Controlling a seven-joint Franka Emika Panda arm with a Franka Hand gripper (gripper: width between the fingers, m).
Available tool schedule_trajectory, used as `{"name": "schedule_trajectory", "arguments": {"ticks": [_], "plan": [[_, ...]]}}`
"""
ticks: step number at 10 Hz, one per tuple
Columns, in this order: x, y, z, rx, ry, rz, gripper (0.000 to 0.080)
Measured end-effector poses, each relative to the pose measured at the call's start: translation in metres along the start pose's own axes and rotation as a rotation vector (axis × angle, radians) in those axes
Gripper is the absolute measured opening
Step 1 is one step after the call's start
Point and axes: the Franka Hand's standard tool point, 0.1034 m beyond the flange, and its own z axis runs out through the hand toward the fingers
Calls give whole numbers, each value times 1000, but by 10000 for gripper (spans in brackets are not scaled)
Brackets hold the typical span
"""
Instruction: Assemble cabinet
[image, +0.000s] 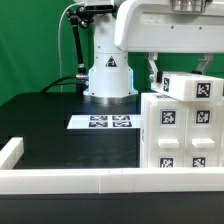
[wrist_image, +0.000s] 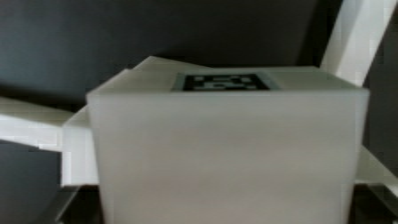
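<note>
Low white border rail (image: 60, 180) is running along the counter (image: 40, 120) edge at the exterior view's left. Marker board (image: 103, 122) is lying flat mid-counter, in front of the robot base (image: 108, 75). The cabinet (image: 180, 125) is standing upright at the exterior view's right, long axis vertical, tags on its faces. Claw (image: 178, 72) is hanging directly above it, so the cabinet is lying straight below the claw (one arm only). Wrist view is filling with a white tagged block (wrist_image: 222, 140). Claw opening: partly open, holding the top block. Rail is crowding the cabinet's front.
</note>
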Motion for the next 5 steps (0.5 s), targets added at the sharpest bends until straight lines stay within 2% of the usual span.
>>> {"name": "schedule_trajectory", "arguments": {"ticks": [5], "plan": [[0, -7, 0, 21, 5, 318, 564]]}}
